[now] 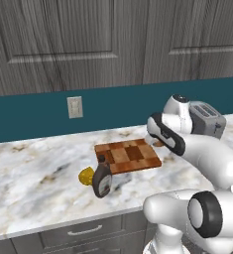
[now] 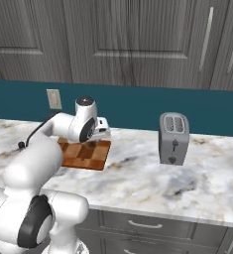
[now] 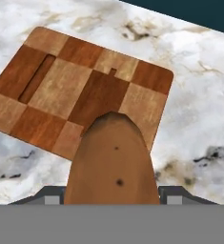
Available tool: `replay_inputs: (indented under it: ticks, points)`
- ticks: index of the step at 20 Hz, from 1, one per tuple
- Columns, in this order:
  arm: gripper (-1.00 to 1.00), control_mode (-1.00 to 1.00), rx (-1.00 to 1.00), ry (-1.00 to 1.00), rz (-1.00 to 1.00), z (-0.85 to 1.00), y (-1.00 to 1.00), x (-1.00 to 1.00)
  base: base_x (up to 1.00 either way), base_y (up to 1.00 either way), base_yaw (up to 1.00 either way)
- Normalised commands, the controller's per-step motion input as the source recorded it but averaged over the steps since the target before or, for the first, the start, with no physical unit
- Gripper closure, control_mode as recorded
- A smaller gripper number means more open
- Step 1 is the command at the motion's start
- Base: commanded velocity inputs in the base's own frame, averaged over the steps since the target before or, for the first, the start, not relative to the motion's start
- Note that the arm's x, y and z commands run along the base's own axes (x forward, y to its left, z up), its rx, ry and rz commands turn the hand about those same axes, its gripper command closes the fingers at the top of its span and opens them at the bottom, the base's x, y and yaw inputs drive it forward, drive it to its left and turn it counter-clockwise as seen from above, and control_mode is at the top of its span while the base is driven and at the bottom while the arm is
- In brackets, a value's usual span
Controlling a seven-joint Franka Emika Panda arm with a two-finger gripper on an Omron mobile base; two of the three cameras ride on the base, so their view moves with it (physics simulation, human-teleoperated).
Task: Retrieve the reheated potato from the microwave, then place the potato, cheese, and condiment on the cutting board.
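arm: white, dark-jointed, rising from the base and bent at the elbow, forearm stretched out over the counter.
wrist: turned downward, hand tipped toward the surface below.
gripper [image 3: 111,198]: pointing down at a slant, seen close from the hand camera.
fingers [image 3: 51,196]: two dark tips spread part way, one on each side.
grip: jaws clamped on the potato [image 3: 112,164], held clear above the cutting board [image 3: 61,90].

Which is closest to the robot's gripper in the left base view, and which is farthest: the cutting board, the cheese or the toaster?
The gripper holds the potato at the board's right end.
1. Cutting board: just left of it, under it.
2. Toaster: to its right, by the wall.
3. Cheese: far left, past the board, beside the bottle.
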Motion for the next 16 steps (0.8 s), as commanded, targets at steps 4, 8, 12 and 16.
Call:
replay_inputs:
  ticks: [4,8,12,16]
  points:
    - [1.0,-1.0,0.0,0.0,0.0,-0.4,0.0,0.46,0.0,0.0,0.0]
    - [1.0,-1.0,0.0,0.01,0.0,-0.41,0.0,0.49,0.0,0.0,0.0]
    - [1.0,-1.0,0.0,0.06,0.0,-0.31,-0.01,0.52,0.0,0.0,0.0]
    - [1.0,-1.0,0.0,0.0,0.0,-0.4,0.0,0.25,0.0,0.0,0.0]
